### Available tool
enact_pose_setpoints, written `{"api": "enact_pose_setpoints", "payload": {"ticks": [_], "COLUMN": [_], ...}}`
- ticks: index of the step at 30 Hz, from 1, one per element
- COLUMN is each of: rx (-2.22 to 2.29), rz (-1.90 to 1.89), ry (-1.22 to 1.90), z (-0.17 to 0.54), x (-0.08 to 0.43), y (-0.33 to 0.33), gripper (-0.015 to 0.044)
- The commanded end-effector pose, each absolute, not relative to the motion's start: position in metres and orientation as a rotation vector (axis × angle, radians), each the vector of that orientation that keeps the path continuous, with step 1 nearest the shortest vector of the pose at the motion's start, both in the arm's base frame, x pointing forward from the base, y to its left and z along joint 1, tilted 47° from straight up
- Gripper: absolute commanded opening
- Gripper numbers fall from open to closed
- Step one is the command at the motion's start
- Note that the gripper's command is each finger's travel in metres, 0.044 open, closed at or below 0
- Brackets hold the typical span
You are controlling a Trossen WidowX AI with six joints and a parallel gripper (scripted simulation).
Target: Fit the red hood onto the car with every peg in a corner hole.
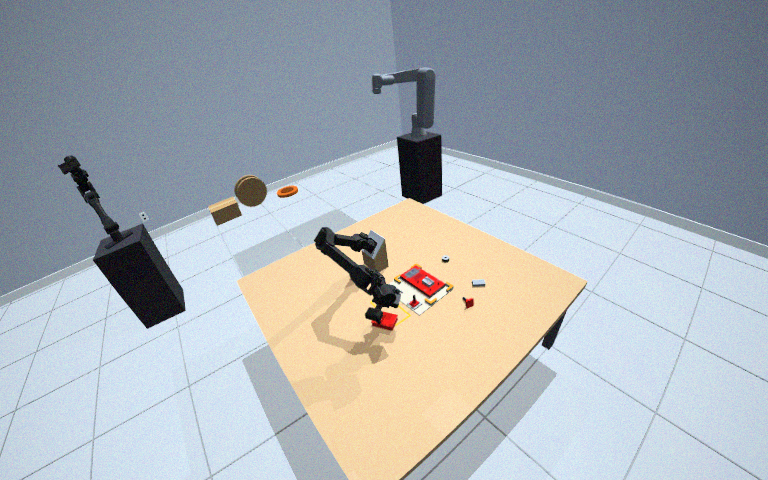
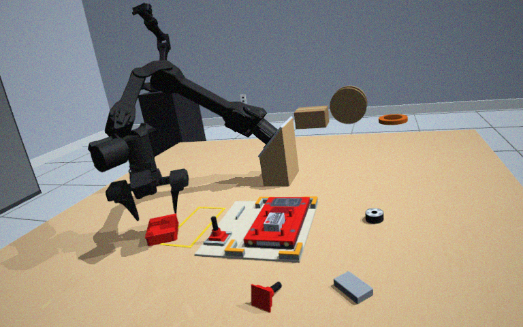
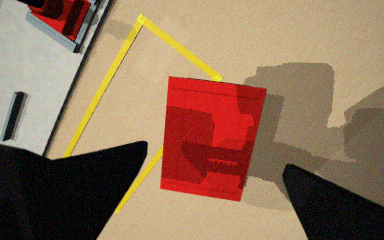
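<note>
Hood (image 2: 162,229): red shell, flat top, lying flat on the table, roof up, overlapping the far-left edge of the yellow outline. In the wrist view the hood (image 3: 212,137) shows as a plain red rectangle, slightly skewed to the outline lines; corner holes not discernible. Chassis (image 2: 280,221): red, seated in the jig (image 2: 260,253), a pale base plate with orange corner brackets, well to the right of the hood. Engine block (image 2: 274,220): small grey box, mid-deck, in place. Pegs (image 2: 289,212): short red stubs around the engine, barely resolvable. Deck uncovered.
</note>
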State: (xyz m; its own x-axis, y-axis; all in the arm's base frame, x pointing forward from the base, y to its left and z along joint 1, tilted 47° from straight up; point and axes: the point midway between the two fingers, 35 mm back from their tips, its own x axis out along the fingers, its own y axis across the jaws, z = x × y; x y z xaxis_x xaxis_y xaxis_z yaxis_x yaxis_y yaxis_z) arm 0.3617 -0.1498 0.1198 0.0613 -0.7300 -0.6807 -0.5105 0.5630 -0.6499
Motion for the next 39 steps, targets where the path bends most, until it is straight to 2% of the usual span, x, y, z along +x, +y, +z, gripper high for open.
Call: {"api": "enact_pose_setpoints", "payload": {"ticks": [1, 39], "rx": [-1.077, -1.079], "rz": [-0.217, -0.219], "ry": [1.6, 1.6], "z": [0.114, 0.098], "x": [0.36, 0.36], "y": [-0.152, -0.168], "gripper": [0.044, 0.044]}}
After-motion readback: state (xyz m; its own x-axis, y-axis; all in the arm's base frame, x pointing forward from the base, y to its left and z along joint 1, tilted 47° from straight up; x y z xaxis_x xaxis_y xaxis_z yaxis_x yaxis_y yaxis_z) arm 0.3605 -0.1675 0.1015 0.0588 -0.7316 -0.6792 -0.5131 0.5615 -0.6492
